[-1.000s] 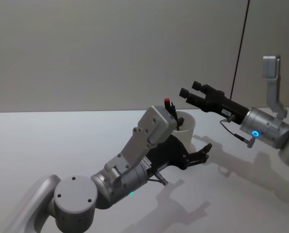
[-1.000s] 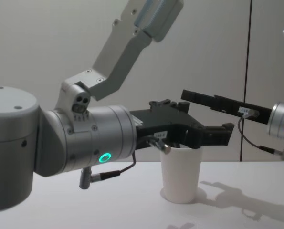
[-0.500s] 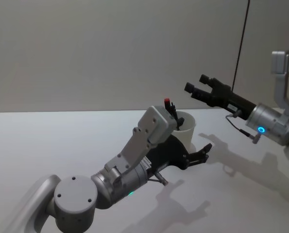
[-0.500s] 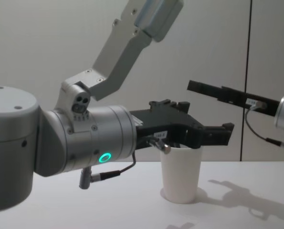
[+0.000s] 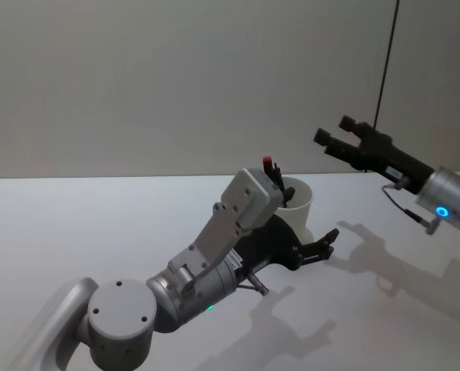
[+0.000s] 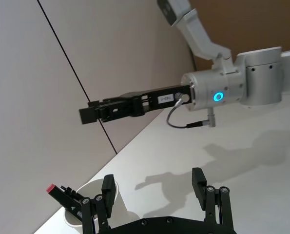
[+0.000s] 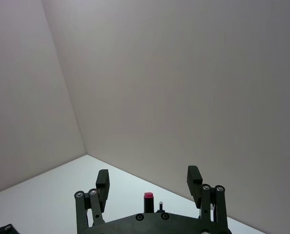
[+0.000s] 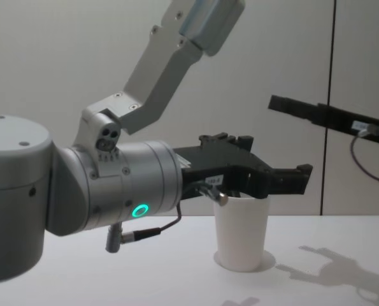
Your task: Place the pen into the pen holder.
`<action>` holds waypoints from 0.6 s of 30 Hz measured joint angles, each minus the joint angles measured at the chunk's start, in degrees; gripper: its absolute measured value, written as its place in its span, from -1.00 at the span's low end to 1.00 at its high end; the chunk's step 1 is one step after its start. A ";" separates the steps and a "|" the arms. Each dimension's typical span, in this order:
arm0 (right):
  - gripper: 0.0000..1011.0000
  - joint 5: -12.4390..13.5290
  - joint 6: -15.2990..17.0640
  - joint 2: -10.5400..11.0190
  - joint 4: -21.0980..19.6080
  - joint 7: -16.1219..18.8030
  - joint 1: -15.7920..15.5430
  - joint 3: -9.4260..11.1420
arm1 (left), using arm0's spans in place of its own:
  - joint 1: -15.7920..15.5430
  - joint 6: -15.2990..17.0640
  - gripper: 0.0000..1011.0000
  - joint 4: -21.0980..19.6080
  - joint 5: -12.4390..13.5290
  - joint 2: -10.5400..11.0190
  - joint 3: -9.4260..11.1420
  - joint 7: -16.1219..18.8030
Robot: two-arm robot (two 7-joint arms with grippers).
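The pen holder (image 5: pixel 298 209) is a white paper cup standing upright on the table, also seen in the chest view (image 8: pixel 241 233). The pen (image 5: pixel 270 165), dark with a red end, leans inside it with its top above the rim; the left wrist view shows it too (image 6: pixel 61 195). My left gripper (image 6: pixel 153 183) is open and empty, low beside the cup on its right side (image 5: pixel 322 241). My right gripper (image 5: pixel 335 131) hangs open and empty in the air, up and to the right of the cup. Between its fingers the pen's red end (image 7: pixel 148 196) shows far off.
The white table (image 5: pixel 98 224) runs left and forward of the cup. My left arm's grey links (image 5: pixel 237 224) lie close in front of the cup. A plain wall with a dark vertical seam (image 5: pixel 384 69) stands behind.
My right gripper has drawn back to the right and upward, away from the cup, open and empty. The left arm, cup and pen have not moved.
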 joint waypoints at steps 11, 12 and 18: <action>0.98 1.05 3.98 3.53 -14.40 -5.01 -8.65 2.13 | 0.00 0.00 0.98 0.00 0.00 0.00 0.00 0.00; 0.98 1.10 4.14 3.78 -15.25 -5.37 -9.23 2.29 | 0.00 0.00 0.98 0.00 0.00 0.00 0.00 0.00; 0.98 1.83 5.32 5.72 -21.09 -8.40 -13.66 3.62 | 0.00 0.00 0.98 0.00 0.00 0.00 0.00 0.00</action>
